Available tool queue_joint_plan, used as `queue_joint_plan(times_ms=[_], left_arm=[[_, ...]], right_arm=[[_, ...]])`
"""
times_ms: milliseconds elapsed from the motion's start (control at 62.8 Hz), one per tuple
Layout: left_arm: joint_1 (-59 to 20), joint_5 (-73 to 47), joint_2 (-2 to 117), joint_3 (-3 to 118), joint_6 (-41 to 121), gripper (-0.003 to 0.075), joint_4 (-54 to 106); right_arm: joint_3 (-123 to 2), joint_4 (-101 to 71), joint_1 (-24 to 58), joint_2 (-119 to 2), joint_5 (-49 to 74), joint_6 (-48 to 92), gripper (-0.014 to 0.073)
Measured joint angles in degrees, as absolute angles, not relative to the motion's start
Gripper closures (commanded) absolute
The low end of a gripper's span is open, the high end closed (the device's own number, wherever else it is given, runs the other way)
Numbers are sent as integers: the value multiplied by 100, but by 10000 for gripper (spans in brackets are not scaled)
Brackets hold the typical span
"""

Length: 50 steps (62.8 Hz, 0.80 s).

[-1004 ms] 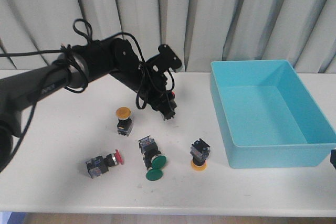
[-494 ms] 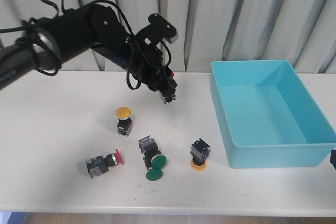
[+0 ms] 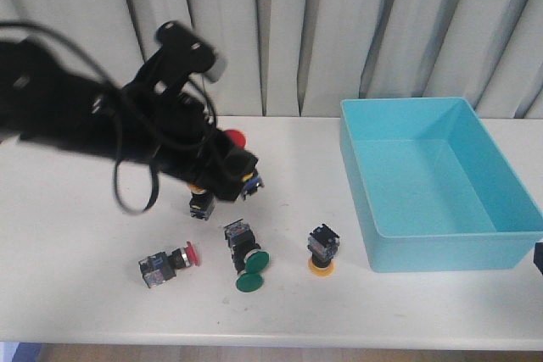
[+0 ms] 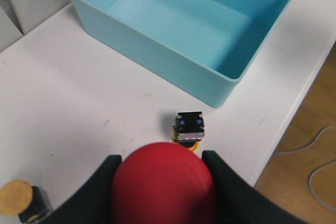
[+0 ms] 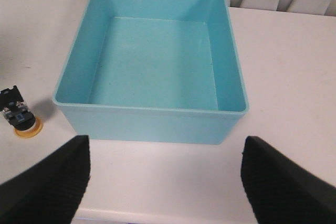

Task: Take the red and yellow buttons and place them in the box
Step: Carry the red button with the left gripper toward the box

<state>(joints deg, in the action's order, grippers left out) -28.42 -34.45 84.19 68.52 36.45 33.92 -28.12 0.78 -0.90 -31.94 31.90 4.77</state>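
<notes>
red button (image 4: 164, 184): bright red cap | box (image 3: 509, 239): turquoise | table (image 3: 85, 209): white | left pincer (image 4: 160, 192): black

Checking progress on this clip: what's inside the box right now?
Nothing: the box shows a bare floor in both wrist views. The red button sits in the left gripper.

Box (image 3: 441, 180) is looking like smooth turquoise plastic, slightly glossy walls. Bench (image 3: 85, 235) is showing a matt white smooth top. Red button (image 4: 164, 184) cap is looking like smooth plastic with a soft sheen, sitting between the matt black left end effector (image 4: 160, 192) fingers (image 4: 97, 192). Right end effector fingers (image 5: 50, 182) are showing a textured matt black surface. Yellow button (image 3: 322, 252) is showing a dull yellow cap and a shiny black body with metal-looking terminals. Green switch (image 3: 250, 273) cap is looking like smooth plastic. Curtain (image 3: 339, 31) is looking like matt grey pleated cloth.
</notes>
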Motion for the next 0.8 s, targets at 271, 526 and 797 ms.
queue_joint_plan(times_ms=[271, 526, 797], left_arm=[[-2842, -2529, 7571, 5209, 3645, 582, 4669], [-2842, -3006, 7578, 5072, 3893, 582, 6299], [-2842, -2906, 7578, 5072, 4188, 582, 7109]], right_arm=[[-2812, 78, -90, -3194, 3195, 477, 11], [-2812, 78, -90, -3194, 3195, 477, 11], [-2812, 78, -90, -3194, 3195, 477, 11]])
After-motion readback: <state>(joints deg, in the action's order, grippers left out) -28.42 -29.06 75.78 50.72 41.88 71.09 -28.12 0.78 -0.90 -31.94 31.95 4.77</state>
